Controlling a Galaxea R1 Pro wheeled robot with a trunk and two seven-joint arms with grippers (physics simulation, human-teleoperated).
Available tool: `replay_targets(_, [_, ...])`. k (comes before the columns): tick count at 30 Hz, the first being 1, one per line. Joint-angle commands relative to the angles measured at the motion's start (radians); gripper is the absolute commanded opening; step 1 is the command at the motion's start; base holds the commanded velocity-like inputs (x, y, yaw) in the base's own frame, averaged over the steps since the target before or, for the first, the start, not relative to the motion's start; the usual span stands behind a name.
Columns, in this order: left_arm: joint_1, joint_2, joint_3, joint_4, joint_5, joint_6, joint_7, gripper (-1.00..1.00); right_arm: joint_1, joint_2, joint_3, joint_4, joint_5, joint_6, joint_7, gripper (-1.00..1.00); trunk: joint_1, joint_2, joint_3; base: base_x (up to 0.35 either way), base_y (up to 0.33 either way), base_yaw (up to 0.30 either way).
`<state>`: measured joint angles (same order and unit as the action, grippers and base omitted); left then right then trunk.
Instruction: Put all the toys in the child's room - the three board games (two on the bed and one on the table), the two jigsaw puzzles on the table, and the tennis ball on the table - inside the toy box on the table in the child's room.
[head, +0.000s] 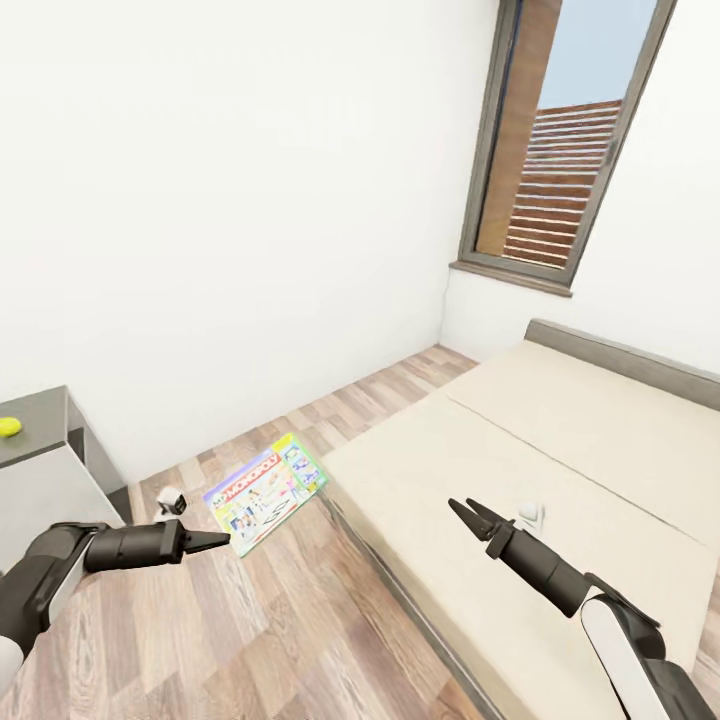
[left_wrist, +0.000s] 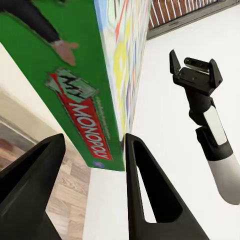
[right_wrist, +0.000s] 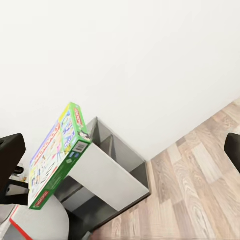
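board game in my left jaws, bedroom corner

white walls and wood-plank floor (head: 300, 620) frame my view. at far left the tabletop (head: 35, 425) carries the tennis ball (head: 9, 427). my left jaws (head: 212, 541) are clamped on the edge of the pastel, green-edged board game (head: 264, 492), held above the floor just beside the bed (head: 560, 470). my right jaws (head: 466, 513) hover apart over the beige mattress, holding nothing. behind the bed stands a tall dark-framed window (head: 560, 140).

One board game (head: 265, 493), one tennis ball (head: 9, 427) and one bed (head: 560, 470) show. Two pincers, left (head: 212, 542) and right (head: 468, 515)
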<state>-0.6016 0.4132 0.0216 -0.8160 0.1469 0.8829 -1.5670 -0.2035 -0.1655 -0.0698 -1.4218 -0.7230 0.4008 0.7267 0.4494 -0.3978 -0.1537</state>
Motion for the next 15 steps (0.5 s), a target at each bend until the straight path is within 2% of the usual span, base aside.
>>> replay_targets(1, [-0.001,0.000,0.000,0.000,0.002,0.010,-0.004,-1.00,0.000,0.000,-0.001,0.000,-0.009,0.009,-0.001,1.00,0.001,-0.002,-0.002,0.000,0.000,0.282])
replay_targets(15, [-0.001,0.000,-0.001,0.000,0.002,0.010,-0.004,-1.00,-0.001,0.000,0.038,0.000,-0.005,0.008,-0.010,1.00,0.001,-0.002,-0.002,0.000,0.000,0.282])
